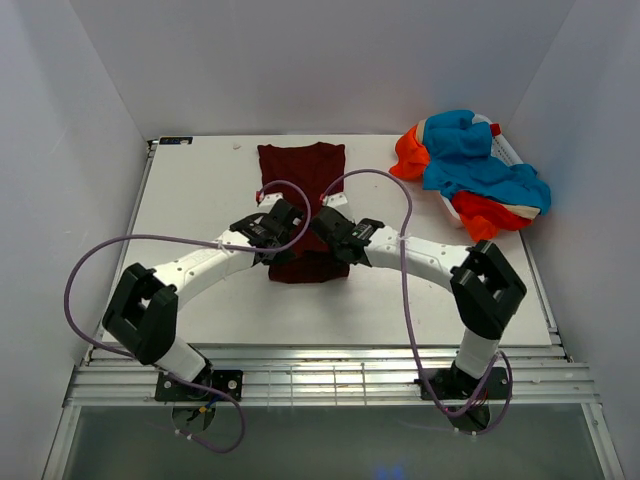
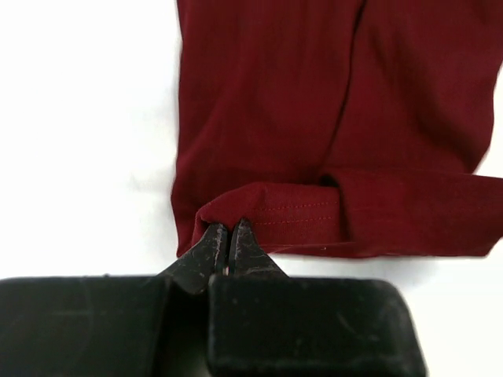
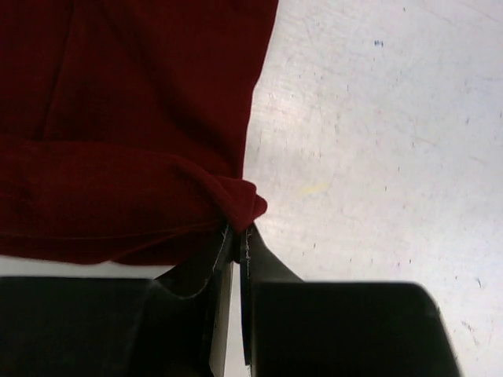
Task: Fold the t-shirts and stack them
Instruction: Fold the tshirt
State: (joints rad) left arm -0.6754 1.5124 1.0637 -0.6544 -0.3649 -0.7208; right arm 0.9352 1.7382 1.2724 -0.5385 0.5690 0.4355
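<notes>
Both corners pinched | left gripper (image 2: 228,234) | right gripper (image 3: 238,236) | soft creased maroon t-shirt (image 1: 300,170)

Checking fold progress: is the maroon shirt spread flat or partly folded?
Partly folded: the maroon shirt has one edge doubled over, corners pinched by the shut left gripper and right gripper.

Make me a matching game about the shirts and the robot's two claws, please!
Things:
1. maroon t-shirt
2. orange and blue t-shirts
3. left gripper
4. right gripper

Places or states:
A. crumpled heap in the far right corner
B. shut, pinching the maroon cloth's right edge
C. lying in the middle, partly folded
D. shut, pinching the maroon cloth's left edge

Pairs: 1-C, 2-A, 3-D, 4-B
</notes>
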